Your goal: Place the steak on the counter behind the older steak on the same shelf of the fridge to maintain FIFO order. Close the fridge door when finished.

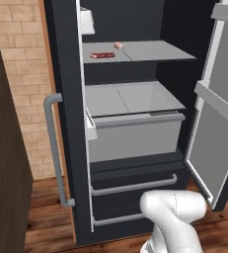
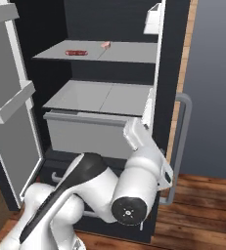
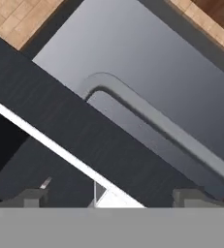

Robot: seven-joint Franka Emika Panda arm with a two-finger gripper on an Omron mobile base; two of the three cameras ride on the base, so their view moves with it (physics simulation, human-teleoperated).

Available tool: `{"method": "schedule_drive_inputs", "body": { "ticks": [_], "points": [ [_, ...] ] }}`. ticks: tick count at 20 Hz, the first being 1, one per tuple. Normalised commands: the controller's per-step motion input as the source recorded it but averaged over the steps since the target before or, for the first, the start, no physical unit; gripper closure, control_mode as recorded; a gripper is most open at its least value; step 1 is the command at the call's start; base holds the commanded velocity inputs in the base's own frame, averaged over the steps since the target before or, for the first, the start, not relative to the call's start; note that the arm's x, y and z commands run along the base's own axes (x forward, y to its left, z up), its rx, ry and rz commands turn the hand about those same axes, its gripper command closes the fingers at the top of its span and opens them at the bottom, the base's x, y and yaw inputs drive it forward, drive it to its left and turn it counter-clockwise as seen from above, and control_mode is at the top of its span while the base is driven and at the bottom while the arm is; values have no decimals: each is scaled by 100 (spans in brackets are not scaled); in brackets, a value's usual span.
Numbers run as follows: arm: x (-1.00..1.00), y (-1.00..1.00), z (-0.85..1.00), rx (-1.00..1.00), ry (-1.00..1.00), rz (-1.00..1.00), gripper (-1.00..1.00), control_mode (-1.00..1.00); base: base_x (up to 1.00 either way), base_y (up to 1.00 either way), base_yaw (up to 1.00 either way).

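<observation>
Both steaks (image 1: pixel 119 45) lie on the shelf (image 1: pixel 155 52); claw (image 3: pixel 111 197) spread and empty by the fridge door's (image 3: pixel 74 131) edge, which wants a broad, steady push shut.

The fridge (image 2: pixel 173 53) stands open; on its upper shelf (image 2: pixel 129 52) the pink steak (image 2: pixel 105 45) lies behind the red steak (image 2: pixel 76 52).

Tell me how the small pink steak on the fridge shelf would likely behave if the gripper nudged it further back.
The steak lies low and oblong on the shelf, so it would probably slide rather than roll or tip. Being small raw meat, it is likely light and soft, and may drag or smear. The older steak lies apart in front, so a backward push should miss it.
</observation>
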Motion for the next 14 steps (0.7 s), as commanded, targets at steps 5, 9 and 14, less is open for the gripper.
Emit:
{"method": "schedule_drive_inputs", "body": {
  "ticks": [5,9,14],
  "points": [
    [5,-100,-35,30,-3,-3,-100,-100,0,0,0],
    [33,-95,-41,26,0,0,-100,-100,0,0,0],
    [56,-71,-47,25,0,6,-100,-100,0,0,0]
  ]
}}
